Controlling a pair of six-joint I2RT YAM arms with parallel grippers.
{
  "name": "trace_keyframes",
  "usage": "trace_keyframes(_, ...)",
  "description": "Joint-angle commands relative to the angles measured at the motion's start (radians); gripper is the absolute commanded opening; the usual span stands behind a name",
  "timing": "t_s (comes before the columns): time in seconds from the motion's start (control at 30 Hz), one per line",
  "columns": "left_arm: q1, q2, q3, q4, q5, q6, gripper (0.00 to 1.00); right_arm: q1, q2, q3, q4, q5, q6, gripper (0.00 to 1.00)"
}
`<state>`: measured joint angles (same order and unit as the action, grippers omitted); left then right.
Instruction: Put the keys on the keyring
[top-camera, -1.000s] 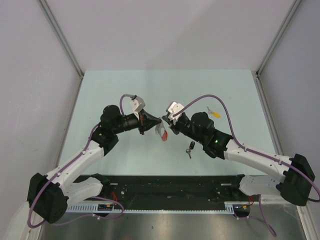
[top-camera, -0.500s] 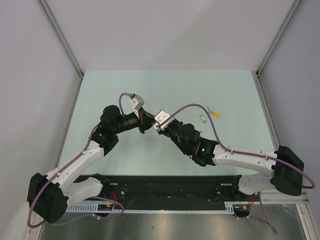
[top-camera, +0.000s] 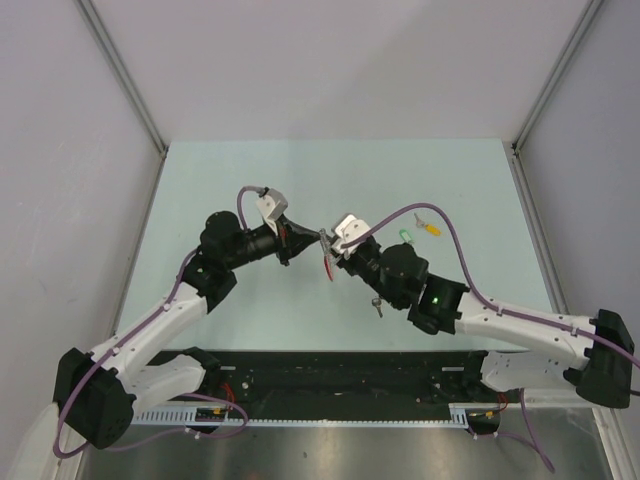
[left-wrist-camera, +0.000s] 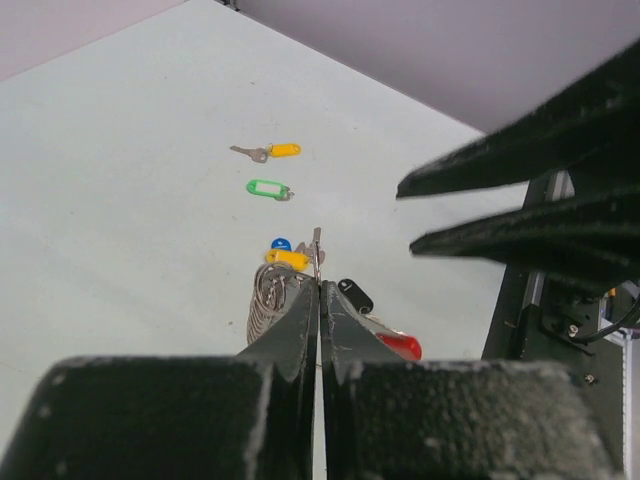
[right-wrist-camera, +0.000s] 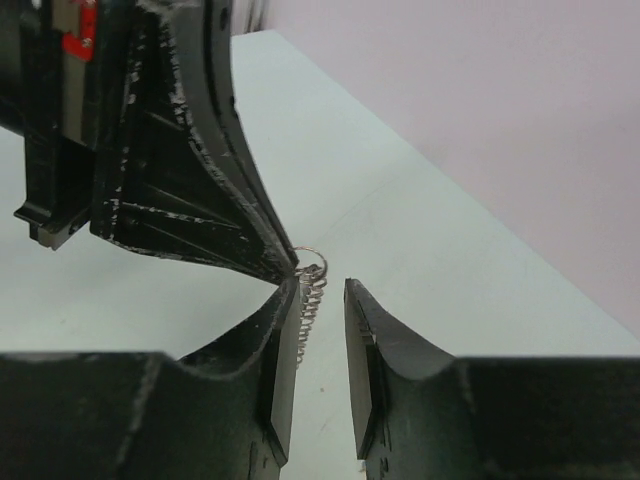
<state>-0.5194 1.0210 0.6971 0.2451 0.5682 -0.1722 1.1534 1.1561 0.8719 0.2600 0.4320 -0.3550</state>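
Note:
My left gripper (top-camera: 303, 243) is shut on the keyring (top-camera: 325, 258) and holds it above the table. The grey coiled chain (left-wrist-camera: 266, 300) and the red tag (left-wrist-camera: 398, 345) hang past its tips (left-wrist-camera: 318, 285). A blue key and a yellow key (left-wrist-camera: 286, 256) lie on the table, well below the ring. My right gripper (top-camera: 337, 247) is open, facing the left one; the chain (right-wrist-camera: 313, 288) hangs between its jaws, beside the left finger (right-wrist-camera: 283, 330). The black-headed key (top-camera: 377, 303) lies on the table below the right wrist. The green key (top-camera: 405, 237) and another yellow key (top-camera: 429, 227) lie further right.
The green key (left-wrist-camera: 267, 188) and yellow key (left-wrist-camera: 274, 151) also show in the left wrist view, on the pale green table (top-camera: 240, 180). White walls stand on three sides. The black arm-base rail (top-camera: 340, 370) runs along the near edge.
The right gripper swung left against the left gripper, covering the keyring, then drew back a little to the right. The left arm has held still with the keyring.

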Motion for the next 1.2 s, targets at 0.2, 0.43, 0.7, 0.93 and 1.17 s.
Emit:
trace_keyframes(0.2, 0.018, -0.015, 0.031, 0.052, 0.093, 0.071, 0.00, -0.184, -0.121, 0.038, -0.153, -0.301, 0.192, 0.38)
trace_keyframes(0.43, 0.016, -0.010, 0.035, 0.060, 0.162, 0.099, 0.00, -0.270, -0.096, 0.038, -0.159, -0.496, 0.251, 0.38)
trace_keyframes(0.7, 0.019, -0.009, 0.051, 0.013, 0.182, 0.151, 0.00, -0.351, -0.096, 0.038, -0.191, -0.615, 0.323, 0.38)
trace_keyframes(0.93, 0.028, -0.002, 0.073, -0.061, 0.121, 0.198, 0.00, -0.412, -0.121, 0.039, -0.428, -0.535, 0.404, 0.39)
trace_keyframes(1.17, 0.048, -0.012, 0.081, -0.075, 0.107, 0.203, 0.00, -0.440, -0.061, 0.032, -0.686, -0.478, 0.470, 0.40)
